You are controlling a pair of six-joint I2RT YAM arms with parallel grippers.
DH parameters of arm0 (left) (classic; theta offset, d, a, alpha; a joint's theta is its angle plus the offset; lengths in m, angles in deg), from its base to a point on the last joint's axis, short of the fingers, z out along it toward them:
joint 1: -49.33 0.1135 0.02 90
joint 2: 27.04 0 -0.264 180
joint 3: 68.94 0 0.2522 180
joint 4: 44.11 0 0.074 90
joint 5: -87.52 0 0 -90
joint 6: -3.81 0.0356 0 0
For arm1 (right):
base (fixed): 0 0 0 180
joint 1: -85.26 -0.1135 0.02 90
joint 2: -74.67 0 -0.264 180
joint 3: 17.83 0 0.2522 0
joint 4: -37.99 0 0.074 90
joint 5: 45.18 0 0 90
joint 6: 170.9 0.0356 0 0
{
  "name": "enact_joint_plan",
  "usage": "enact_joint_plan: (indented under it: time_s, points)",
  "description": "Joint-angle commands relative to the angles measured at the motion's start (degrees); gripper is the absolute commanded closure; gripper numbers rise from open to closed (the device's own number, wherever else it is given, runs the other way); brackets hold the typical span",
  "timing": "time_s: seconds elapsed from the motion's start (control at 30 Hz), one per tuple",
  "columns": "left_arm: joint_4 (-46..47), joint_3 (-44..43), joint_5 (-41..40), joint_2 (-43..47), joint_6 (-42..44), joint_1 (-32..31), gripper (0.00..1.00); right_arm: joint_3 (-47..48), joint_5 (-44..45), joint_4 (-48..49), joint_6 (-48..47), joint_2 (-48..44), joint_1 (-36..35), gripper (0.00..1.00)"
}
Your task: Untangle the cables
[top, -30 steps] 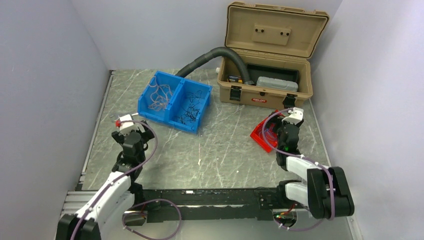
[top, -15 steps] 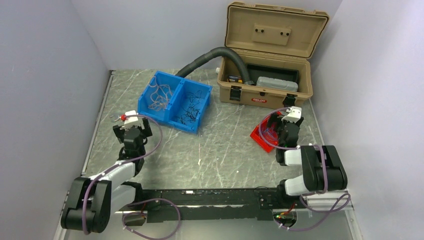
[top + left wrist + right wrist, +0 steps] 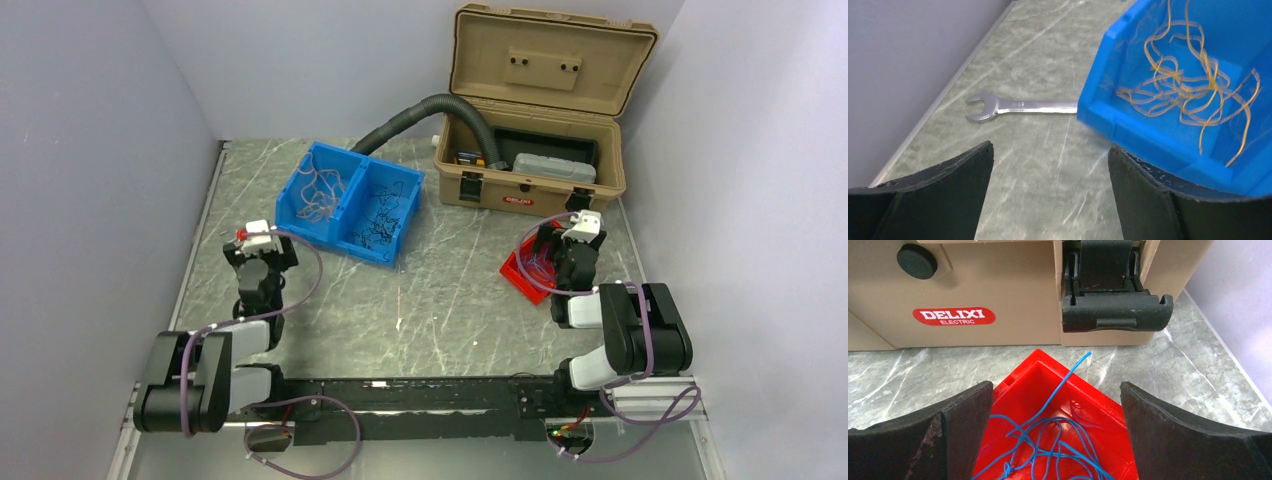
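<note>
Thin yellow cables (image 3: 1183,90) lie tangled in the left compartment of a blue bin (image 3: 352,202); thin black cables (image 3: 382,222) fill its right compartment. Thin blue cables (image 3: 1063,440) lie tangled in a small red bin (image 3: 518,268), which also shows in the right wrist view (image 3: 1028,385). My left gripper (image 3: 1050,155) is open and empty over bare table just left of the blue bin (image 3: 1168,135); in the top view it is at the left (image 3: 260,250). My right gripper (image 3: 1057,392) is open and empty, its jaws straddling the red bin, at the right in the top view (image 3: 570,248).
A silver wrench (image 3: 1018,106) lies on the table beside the blue bin's near corner. An open tan toolbox (image 3: 535,150) stands behind the red bin, its latch (image 3: 1115,312) close ahead of my right gripper. A black corrugated hose (image 3: 420,115) runs from the toolbox behind the blue bin.
The left gripper has moved slightly up the table toward the blue bin. The right gripper stays over the red bin.
</note>
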Motion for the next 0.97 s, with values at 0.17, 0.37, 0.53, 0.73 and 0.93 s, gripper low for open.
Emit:
enact_joint_plan:
  time_s: [0.17, 0.37, 0.53, 0.73, 0.93]
  points:
    - [16.7, 3.5, 10.8, -7.1, 3.0, 3.8, 0.01, 1.2, -2.0, -0.8, -0.6, 0.6, 0.1, 0.0]
    - [12.5, -0.2, 10.0, -8.8, 3.0, 3.8, 0.01, 1.2, -2.0, -0.7, -0.7, 0.7, 0.1, 0.0]
    - [11.4, -1.4, 9.0, -9.2, 4.3, 2.7, 0.01, 1.2, -2.0, -0.7, -0.7, 0.7, 0.2, 0.0]
    - [8.4, -2.6, 9.8, -8.9, 4.2, 2.7, 0.01, 1.2, -2.0, -0.6, -0.7, 0.6, 0.2, 0.0]
    - [9.6, -2.3, 9.8, -9.2, 4.6, 2.7, 0.01, 1.2, -2.0, -0.7, -0.6, 0.6, 0.1, 0.0]
